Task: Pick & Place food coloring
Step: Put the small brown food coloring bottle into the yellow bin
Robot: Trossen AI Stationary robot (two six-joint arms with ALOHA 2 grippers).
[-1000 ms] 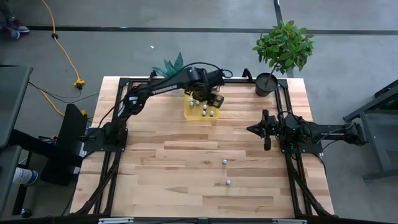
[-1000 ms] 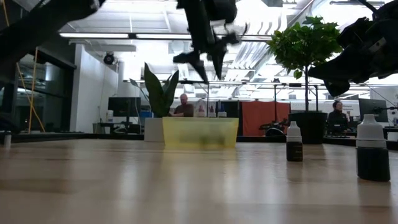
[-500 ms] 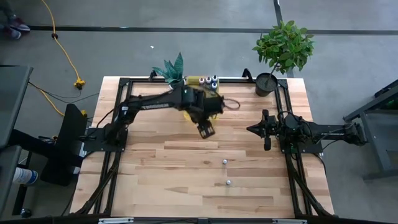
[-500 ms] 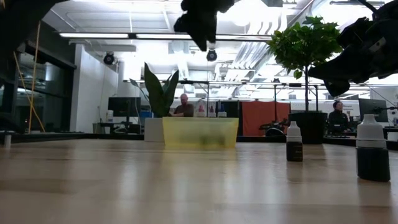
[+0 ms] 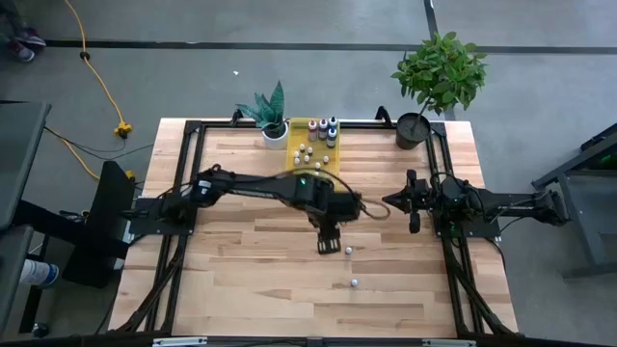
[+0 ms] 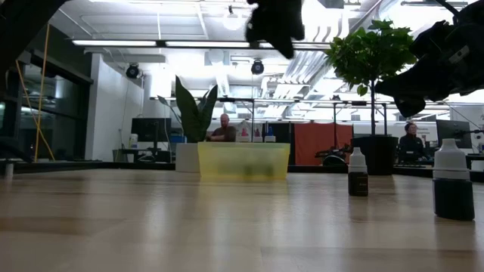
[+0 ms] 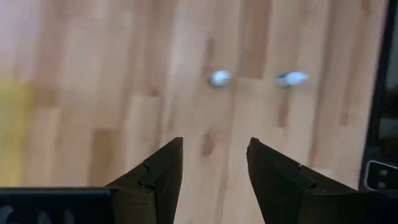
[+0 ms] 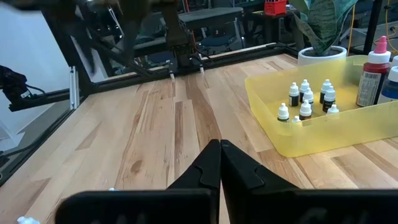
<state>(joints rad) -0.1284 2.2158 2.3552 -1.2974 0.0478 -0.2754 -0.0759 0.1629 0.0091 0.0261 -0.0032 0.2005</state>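
Two small white-capped food coloring bottles stand on the bare wood, one (image 5: 348, 250) nearer the table's middle and one (image 5: 355, 283) nearer the near edge; both show in the left wrist view (image 7: 220, 78) (image 7: 292, 78) and, dark-bodied and upright, in the low view (image 6: 358, 172) (image 6: 454, 181). My left gripper (image 5: 326, 246) (image 7: 214, 146) hangs open and empty above the table, just left of the first bottle. Several more bottles stand in the yellow tray (image 5: 316, 145) (image 8: 311, 134). My right gripper (image 5: 388, 200) (image 8: 219, 149) waits shut at the right.
A small potted plant (image 5: 273, 114) stands left of the tray at the far edge, and a larger potted plant (image 5: 424, 82) stands at the far right corner. Bare wood lies across the table's near half (image 5: 251, 280).
My left gripper has swung from above the yellow tray toward the table's near edge and a little to the right, ending beside the two loose bottles. The tray and its bottles, hidden under the arm before, now show.
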